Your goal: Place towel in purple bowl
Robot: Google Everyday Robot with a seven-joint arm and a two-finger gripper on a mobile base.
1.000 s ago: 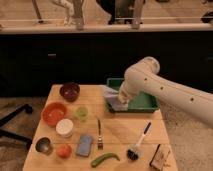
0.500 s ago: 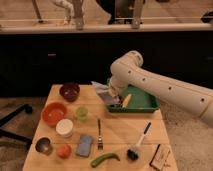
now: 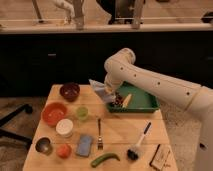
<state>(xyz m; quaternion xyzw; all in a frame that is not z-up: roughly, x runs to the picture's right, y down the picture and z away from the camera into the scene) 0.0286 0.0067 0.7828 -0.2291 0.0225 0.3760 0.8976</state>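
The pale grey-blue towel (image 3: pixel 100 90) hangs creased from my gripper (image 3: pixel 106 90), above the table just left of the green tray (image 3: pixel 145 102). The gripper is shut on the towel's upper part. The dark purple bowl (image 3: pixel 69 91) sits at the table's back left, a short way left of the hanging towel. My white arm reaches in from the right, over the tray.
An orange bowl (image 3: pixel 54 113), a green cup (image 3: pixel 82 113), a white cup (image 3: pixel 64 128), a metal cup (image 3: pixel 43 145), an orange fruit (image 3: pixel 63 150), a blue sponge (image 3: pixel 84 145), a fork (image 3: pixel 99 135), a green pepper (image 3: pixel 104 159), a brush (image 3: pixel 137 144). The tray holds food items.
My gripper has carried the towel leftward from over the green tray to past its left edge, closer to the purple bowl.
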